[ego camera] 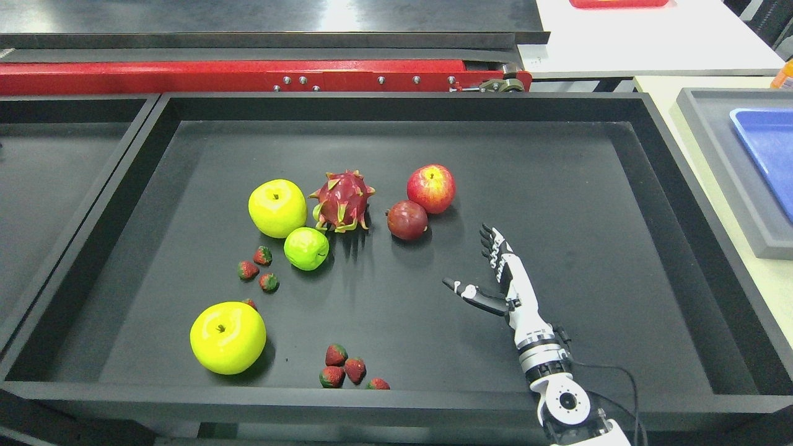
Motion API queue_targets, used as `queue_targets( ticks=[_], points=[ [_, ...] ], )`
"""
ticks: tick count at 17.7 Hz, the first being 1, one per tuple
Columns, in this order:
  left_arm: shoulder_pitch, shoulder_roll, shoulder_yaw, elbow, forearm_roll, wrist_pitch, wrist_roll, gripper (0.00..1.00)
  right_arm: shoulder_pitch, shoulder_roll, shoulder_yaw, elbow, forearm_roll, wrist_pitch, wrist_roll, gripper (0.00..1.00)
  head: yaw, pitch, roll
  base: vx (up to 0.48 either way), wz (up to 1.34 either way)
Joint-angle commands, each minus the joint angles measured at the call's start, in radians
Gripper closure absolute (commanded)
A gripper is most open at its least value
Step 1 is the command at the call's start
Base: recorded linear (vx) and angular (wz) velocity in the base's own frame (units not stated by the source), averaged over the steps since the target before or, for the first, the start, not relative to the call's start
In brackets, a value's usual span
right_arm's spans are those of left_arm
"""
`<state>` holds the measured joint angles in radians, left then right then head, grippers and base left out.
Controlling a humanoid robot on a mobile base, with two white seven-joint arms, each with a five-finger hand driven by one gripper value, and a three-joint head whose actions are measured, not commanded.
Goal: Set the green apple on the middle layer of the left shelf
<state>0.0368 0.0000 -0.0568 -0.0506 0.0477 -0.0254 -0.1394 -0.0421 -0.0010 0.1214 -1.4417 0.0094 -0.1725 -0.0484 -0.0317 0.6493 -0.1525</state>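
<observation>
Two yellow apples are lying in the left part of the black tray (557, 155), one (228, 337) near its front edge and the other (277, 208) further back. Just right of the back one, the green apple (306, 248) is sitting in front of the dragon fruit (342, 201), beside scattered strawberries (259, 269). Further right, a dark red fruit (407, 220) and a red apple (431, 188) are sitting together. The right robot hand (499, 272) is hovering over bare tray floor, fingers spread, holding nothing, well apart from the green apple.
</observation>
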Motion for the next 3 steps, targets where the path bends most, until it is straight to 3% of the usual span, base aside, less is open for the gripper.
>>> queue_targets(
  ticks=[1, 3],
  points=[
    [0.0, 0.017, 0.0, 0.0, 0.0, 0.001, 0.0, 0.0, -0.002, -0.016, 0.004, -0.016, 0.026, 0.001, 0.001, 0.0, 0.0, 0.0, 0.0, 0.0, 0.0],
    [0.0, 0.017, 0.0, 0.0, 0.0, 0.001, 0.001, 0.0, -0.002, -0.016, 0.004, -0.016, 0.024, -0.001, 0.001, 0.0, 0.0, 0.0, 0.0, 0.005, -0.03]
  ],
)
